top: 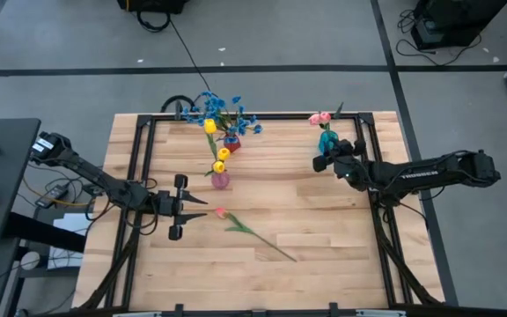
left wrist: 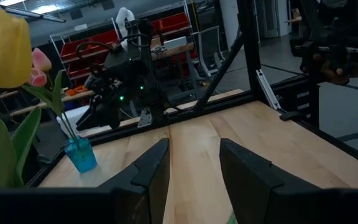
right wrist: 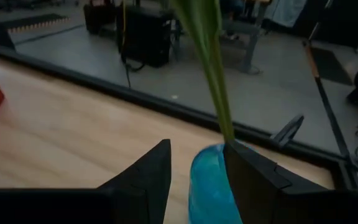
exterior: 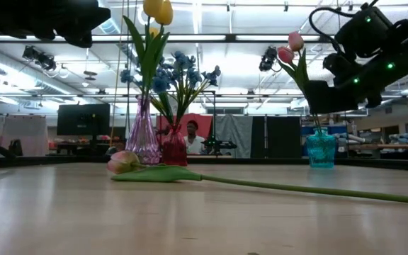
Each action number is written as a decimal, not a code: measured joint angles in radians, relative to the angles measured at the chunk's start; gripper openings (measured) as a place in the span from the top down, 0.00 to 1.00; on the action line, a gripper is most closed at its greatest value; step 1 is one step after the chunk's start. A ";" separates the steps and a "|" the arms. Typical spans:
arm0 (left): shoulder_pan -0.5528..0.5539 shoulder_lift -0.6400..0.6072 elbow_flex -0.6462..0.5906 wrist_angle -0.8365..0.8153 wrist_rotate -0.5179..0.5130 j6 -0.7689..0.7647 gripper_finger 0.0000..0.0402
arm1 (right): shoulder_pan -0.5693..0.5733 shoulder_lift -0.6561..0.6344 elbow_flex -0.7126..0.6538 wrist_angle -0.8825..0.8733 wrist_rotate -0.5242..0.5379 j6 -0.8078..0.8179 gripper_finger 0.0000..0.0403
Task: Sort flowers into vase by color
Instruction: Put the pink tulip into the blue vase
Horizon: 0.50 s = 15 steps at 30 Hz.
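A pink tulip [top: 252, 230] lies flat on the table, its bud [exterior: 124, 162] pointing at my left gripper [top: 204, 209]. That gripper is open, a short way left of the bud. My right gripper [right wrist: 197, 155] is open at the far right. It hovers over the teal vase [top: 326, 140], which holds pink tulips [top: 321, 117]. A green stem [right wrist: 213, 68] rises beyond its fingertips. The pink glass vase [top: 221, 180] holds yellow tulips [top: 221, 159]. The red vase [top: 231, 143] holds blue sprays [top: 223, 110]. My right gripper has its fingers short of the tulip stem, just above the teal vase's mouth [right wrist: 207, 180]. The stem stands behind the tip of one finger [right wrist: 241, 162]; I cannot tell whether they touch.
A black metal frame [top: 139, 167] edges the wooden table on the left, far and right sides. The pink and red vases stand close together at the far middle. Bare wood [top: 324, 229] lies between the lying tulip and the right arm [top: 421, 173]. A person [exterior: 192, 138] sits in the room beyond the table.
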 joint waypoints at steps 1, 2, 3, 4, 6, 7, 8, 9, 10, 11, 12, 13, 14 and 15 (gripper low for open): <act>0.000 0.000 0.000 -0.002 0.000 -0.001 0.63 | 0.000 0.000 0.000 -0.017 -0.011 0.010 0.60; 0.000 0.000 0.000 -0.005 0.000 -0.004 0.63 | 0.000 0.000 0.000 -0.035 -0.023 0.020 0.60; 0.000 0.000 0.000 -0.007 0.000 -0.006 0.63 | 0.000 0.000 0.000 -0.050 -0.037 0.030 0.60; 0.000 0.000 0.000 -0.009 0.000 -0.007 0.63 | 0.000 0.000 0.000 -0.065 -0.052 0.042 0.60; 0.000 0.000 0.000 -0.012 0.000 -0.007 0.63 | 0.000 0.000 0.000 -0.105 -0.071 0.068 0.60; 0.000 0.000 0.000 -0.014 0.000 -0.007 0.63 | 0.000 0.000 0.000 -0.121 -0.079 0.083 0.60; 0.000 0.000 0.000 -0.014 0.000 -0.007 0.63 | 0.000 0.000 0.000 -0.134 -0.085 0.096 0.60; 0.000 0.000 0.000 -0.014 0.000 -0.007 0.63 | 0.000 0.000 0.000 -0.148 -0.095 0.111 0.60; 0.000 0.000 0.000 -0.013 0.000 -0.007 0.63 | 0.000 0.000 0.000 -0.158 -0.106 0.121 0.60; 0.000 0.000 0.000 -0.014 0.000 -0.007 0.63 | 0.000 0.000 0.000 -0.164 -0.117 0.130 0.60; 0.000 0.000 0.000 -0.014 0.000 -0.009 0.63 | 0.000 0.000 0.000 -0.167 -0.131 0.137 0.60; 0.000 0.000 0.000 -0.014 0.000 -0.017 0.63 | 0.000 0.000 0.000 -0.167 -0.148 0.144 0.60; 0.000 0.000 0.000 -0.014 0.000 -0.020 0.63 | 0.000 0.000 0.000 -0.167 -0.165 0.148 0.60; 0.000 0.000 0.000 -0.014 0.000 -0.023 0.63 | 0.000 0.000 0.000 -0.168 -0.186 0.154 0.60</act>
